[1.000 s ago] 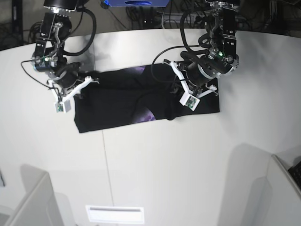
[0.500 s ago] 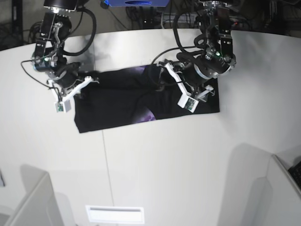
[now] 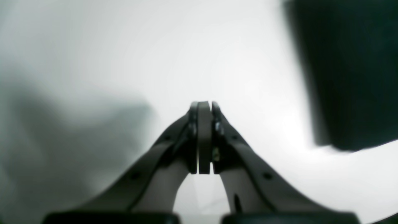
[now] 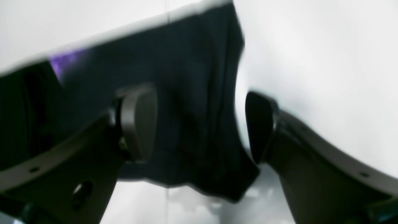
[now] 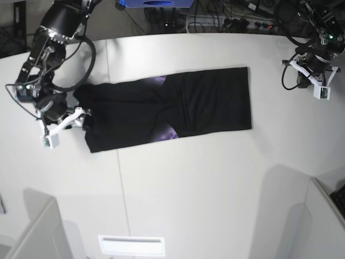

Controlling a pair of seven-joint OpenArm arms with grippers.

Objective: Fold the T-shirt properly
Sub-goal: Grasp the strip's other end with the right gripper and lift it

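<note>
1. A wide stretch of bare white table (image 5: pixel 205 189) is lying open along the near side, crossed by one thin seam.
2. The T-shirt (image 5: pixel 167 108) is lying flat mid-table as a long black band, purple print showing at its folds; its near edge is running straight.
3. The right gripper (image 4: pixel 199 124) is sitting spread wide over the shirt's end, pinching nothing.
4. The left gripper (image 3: pixel 203 137) is hanging pressed shut and empty, off beside the shirt's other end.
5. No readable writing is showing.
</note>
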